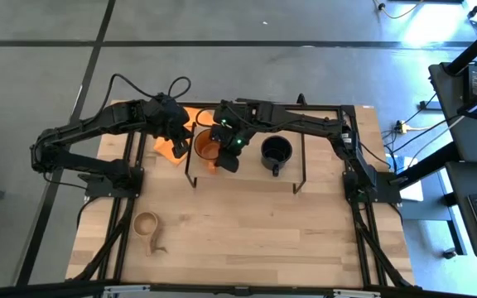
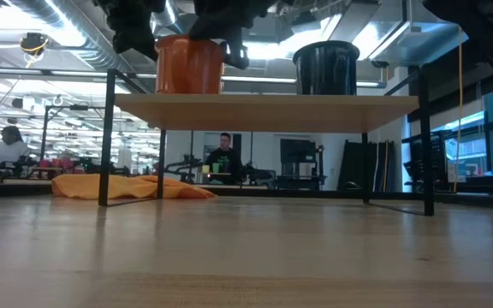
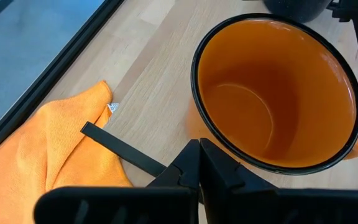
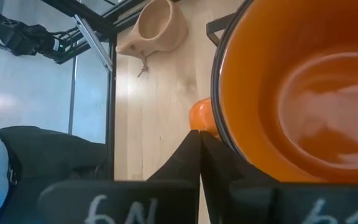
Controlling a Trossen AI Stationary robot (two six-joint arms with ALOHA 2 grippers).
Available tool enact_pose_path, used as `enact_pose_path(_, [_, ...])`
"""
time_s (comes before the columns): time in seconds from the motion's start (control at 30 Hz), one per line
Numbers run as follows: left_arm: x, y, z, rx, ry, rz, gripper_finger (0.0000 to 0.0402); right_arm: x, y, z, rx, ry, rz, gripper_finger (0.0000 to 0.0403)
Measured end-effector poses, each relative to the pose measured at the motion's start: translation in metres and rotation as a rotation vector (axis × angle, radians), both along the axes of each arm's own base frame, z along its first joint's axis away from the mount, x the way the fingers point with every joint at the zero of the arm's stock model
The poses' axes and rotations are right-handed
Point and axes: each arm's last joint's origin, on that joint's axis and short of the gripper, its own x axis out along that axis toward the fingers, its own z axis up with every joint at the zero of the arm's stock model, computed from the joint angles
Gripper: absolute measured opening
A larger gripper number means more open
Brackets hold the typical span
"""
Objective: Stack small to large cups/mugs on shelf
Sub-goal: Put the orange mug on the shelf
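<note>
I've got both arms crowded over the orange mug (image 1: 206, 146) at the left end of the shelf (image 2: 264, 111); it stands upright there, with the black mug (image 1: 276, 151) upright just beside it to the right, the two apart; the wooden cup (image 1: 146, 226) sits well away, down on the desk (image 1: 255, 240) at the near left, its long handle pointing toward the near edge and a little to the right.

Right jaws (image 4: 199, 146) are clenched, fingers pressed together with nothing between them, just outside the orange mug's rim on its handle side; left jaws (image 3: 199, 163) look clenched too, empty, tips at the rim on the far-left side, above the orange cloth (image 1: 175, 132).

What matters for me next: the wooden cup is the smallest and it lies on the left arm's side, near and left of both jaws; the left arm is the closer one, I judge; the handle's long axis runs roughly near-to-far, so I'd want the fingers set across it, and opened first.
</note>
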Motion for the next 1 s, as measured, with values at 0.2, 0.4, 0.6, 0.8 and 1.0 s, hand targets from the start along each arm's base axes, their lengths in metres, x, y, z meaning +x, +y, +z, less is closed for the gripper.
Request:
enact_pose_path(0.2, [0.000, 0.000, 0.000, -0.002, -0.001, 0.002, 0.0000, 0.002, 0.000, 0.001, -0.003, -0.024, -0.001, 0.0006])
enact_pose_path(0.4, [0.000, 0.000, 0.000, -0.003, -0.001, 0.003, 0.0000, 0.003, -0.001, 0.002, -0.001, -0.032, -0.008, 0.0006])
enact_pose_path(0.6, [0.000, 0.000, 0.000, -0.004, -0.001, 0.005, 0.0000, -0.003, 0.003, 0.007, -0.011, -0.035, 0.036, 0.0004])
enact_pose_path(0.8, [0.000, 0.000, 0.000, 0.000, 0.001, 0.000, 0.0000, -0.003, 0.017, -0.002, -0.048, 0.024, 0.078, 0.0002])
enact_pose_path(1.0, [0.000, 0.000, 0.000, 0.012, 0.005, -0.015, 0.0000, 0.000, 0.019, -0.001, -0.073, 0.005, 0.043, 0.0002])
